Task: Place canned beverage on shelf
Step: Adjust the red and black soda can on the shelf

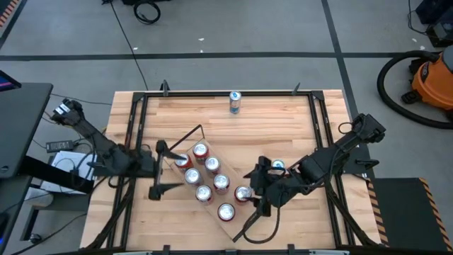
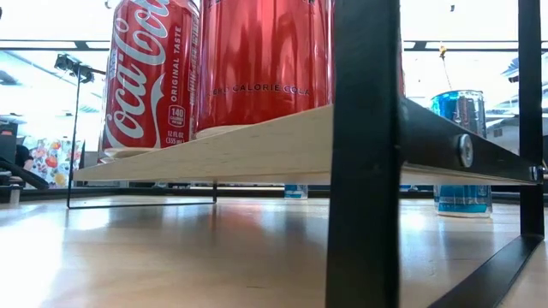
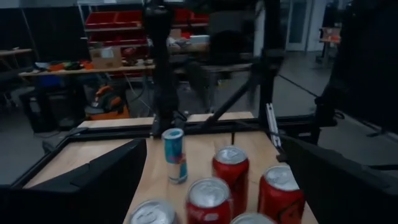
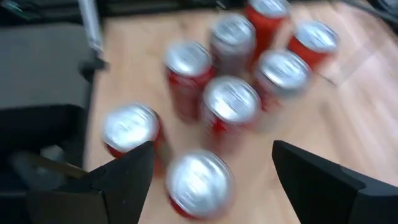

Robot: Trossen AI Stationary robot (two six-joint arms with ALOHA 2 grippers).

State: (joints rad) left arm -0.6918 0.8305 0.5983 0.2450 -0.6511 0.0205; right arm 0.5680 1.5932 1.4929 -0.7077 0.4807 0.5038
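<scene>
Overhead cam looks straight down on my whole slatted wooden tabletop, both arms in frame. The low cam sits right at table height, super close to the pale wood plank shelf, staring level across into the room. My left wrist cam faces across the table over the red soda cans toward the workshop behind. My right wrist cam points down, close over the same cans. All four views share that cluster of red cans; the slim blue can shows in the overhead and left wrist views.
</scene>
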